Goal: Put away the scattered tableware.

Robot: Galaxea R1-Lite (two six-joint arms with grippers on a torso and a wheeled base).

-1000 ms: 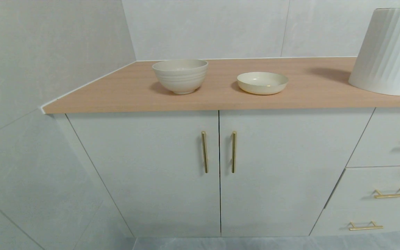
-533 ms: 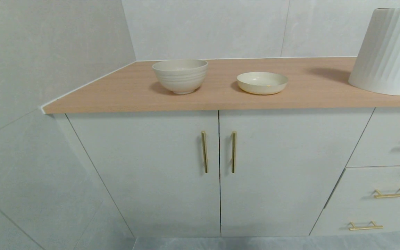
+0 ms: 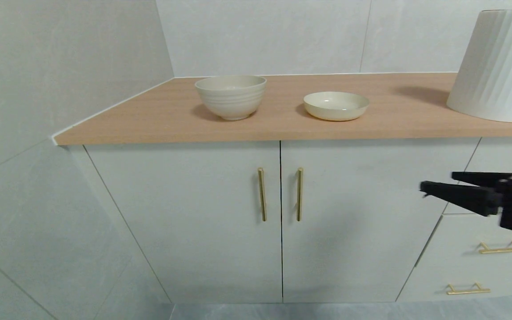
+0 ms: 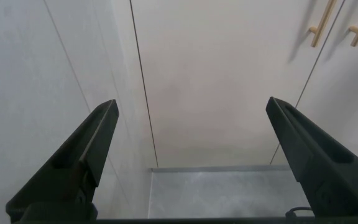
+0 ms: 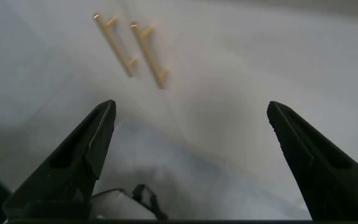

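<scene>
Your tableware sits on the wooden desk (image 3: pixel 149 124), above a closed two-door cabinet (image 3: pixel 194 222). The deep ribbed bowl (image 3: pixel 231 95) stands upright towards the desk's left end. The shallow dish (image 3: pixel 336 105) lies to its right, near it but not touching. Both are set back from the front edge and are well apart from either arm. At the far right of the same desk stands a tall white fluted container (image 3: pixel 496 66), well apart from the dish.

In the head view your right jaws hang in front of the cabinet face, below the desk's edge, where the right door meets the drawer stack (image 3: pixel 487 266). Their dark fingers (image 3: pixel 456 195) point towards the left, level with the upper part of the two gold bar handles (image 3: pixel 262 194) at the middle of the doors. In the right wrist view those fingers (image 5: pixel 79 162) stand wide apart with nothing between them, and the same handles (image 5: pixel 114 43) show ahead on the pale door.

Your left jaws are wide too and hold nothing. In the left wrist view their fingers (image 4: pixel 79 162) frame the lower part of the left door, the wall panel beside it and a strip of grey floor (image 4: pixel 229 193) at its foot. The gold handles (image 4: pixel 321 25) sit off to one side of that view, well apart from the fingers
</scene>
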